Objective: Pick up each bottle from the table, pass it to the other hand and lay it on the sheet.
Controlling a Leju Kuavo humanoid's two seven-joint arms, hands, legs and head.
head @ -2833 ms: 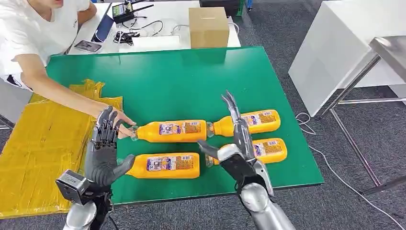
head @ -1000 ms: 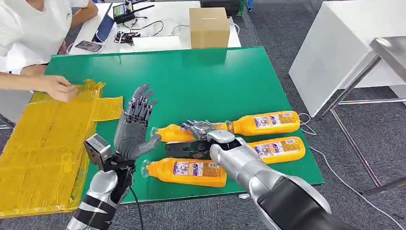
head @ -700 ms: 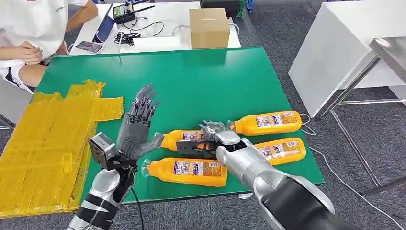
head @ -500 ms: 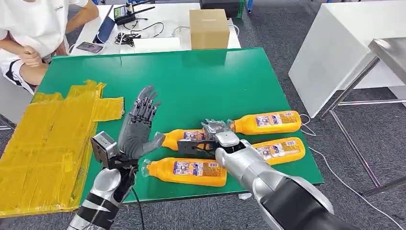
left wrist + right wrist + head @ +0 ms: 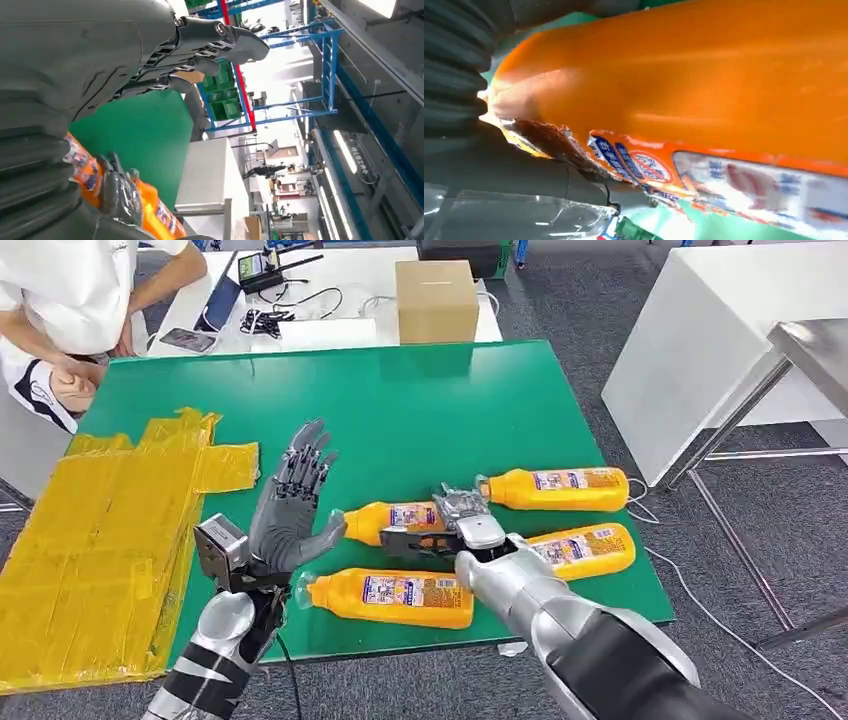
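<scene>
Your yellow sheet [image 5: 100, 530] holds no bottle yet; all four lie on the green table [image 5: 400, 410]. Your right hand [image 5: 445, 530] appears to be wrapped around the near-centre bottle [image 5: 395, 520], though lift-off is unclear, while your left hand [image 5: 290, 505] waits beside it, fingers spread, holding nothing.

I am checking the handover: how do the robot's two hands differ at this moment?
The right hand grips the far-left orange plastic bottle on the green table; the left hand holds nothing. The left hand is raised with fingers spread; the right hand is low, fingers wrapping the bottle. Both are dark grey.

Orange bottles [image 5: 395, 597], green table [image 5: 400, 410], yellow sheet [image 5: 90, 540]
</scene>
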